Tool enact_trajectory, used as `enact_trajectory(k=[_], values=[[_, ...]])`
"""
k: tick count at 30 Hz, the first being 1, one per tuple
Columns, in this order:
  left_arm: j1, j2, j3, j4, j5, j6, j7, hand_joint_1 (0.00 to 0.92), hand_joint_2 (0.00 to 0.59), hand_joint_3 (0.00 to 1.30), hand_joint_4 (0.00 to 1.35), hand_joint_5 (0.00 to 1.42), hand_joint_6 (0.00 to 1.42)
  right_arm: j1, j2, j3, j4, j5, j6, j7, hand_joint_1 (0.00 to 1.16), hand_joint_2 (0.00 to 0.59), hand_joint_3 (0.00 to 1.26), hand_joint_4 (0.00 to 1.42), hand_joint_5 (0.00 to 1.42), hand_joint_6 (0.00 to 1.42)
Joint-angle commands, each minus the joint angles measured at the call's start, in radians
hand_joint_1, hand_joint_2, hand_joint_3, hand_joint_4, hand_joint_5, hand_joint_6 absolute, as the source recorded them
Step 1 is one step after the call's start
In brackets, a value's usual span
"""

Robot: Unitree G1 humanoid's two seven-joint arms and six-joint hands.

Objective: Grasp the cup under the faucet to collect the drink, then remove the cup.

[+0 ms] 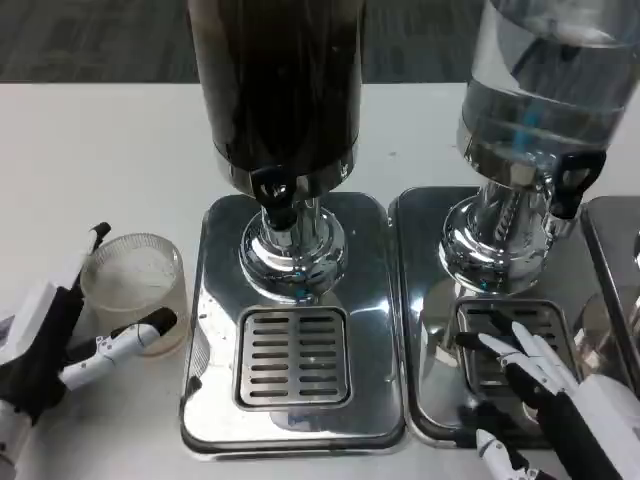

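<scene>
While the left hand [60, 340] is around the small clear plastic cup [135, 290] at the near left of the white table [100, 140], the cup stands on the tabletop just left of the polished steel drip tray [215, 330] that belongs to the dark-filled drink dispenser [275, 80]. One white finger with a black tip crosses the cup's near side and another rises behind its far-left rim, so the fingers are on either side of the cup wall; whether they press firmly, only touch or have yet to close on it cannot be told. The cup looks empty or nearly so, though its frosted wall makes that hard to judge.

The black tap lever [273, 190] of the dark dispenser hangs over the slotted grille [293, 357] in the middle of that tray, well to the right of the cup. So the step in hand seems to be the grasp itself, with the carry under the faucet not yet done.

The right hand [545, 385] rests over the second steel tray [430, 400], near the clear water-filled dispenser [545, 90] on the right, its fingers spread apart and holding nothing.

Next, the cup probably has to be lifted slightly, moved right over the tray's raised edge and set on the grille directly beneath the spout, kept upright. The right hand would then likely need to reach far-left to the lever.
</scene>
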Motion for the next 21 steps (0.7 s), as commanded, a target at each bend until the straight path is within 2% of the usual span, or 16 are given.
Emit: enact_trajectory(k=[1,21], values=[[-0.013,-0.007,-0.012,0.015,0.006,-0.023,0.019,0.101,0.078,0.00,0.00,0.13,0.15,0.012,-0.005,-0.005,0.000,0.007,0.006,0.002,0.48,0.585,0.17,0.00,0.00,0.20],[-0.019,0.003,-0.005,0.011,0.006,-0.033,0.034,0.085,0.080,0.00,0.00,0.13,0.14,0.013,0.004,0.007,0.006,0.004,0.013,-0.003,0.48,0.585,0.18,0.01,0.00,0.20]])
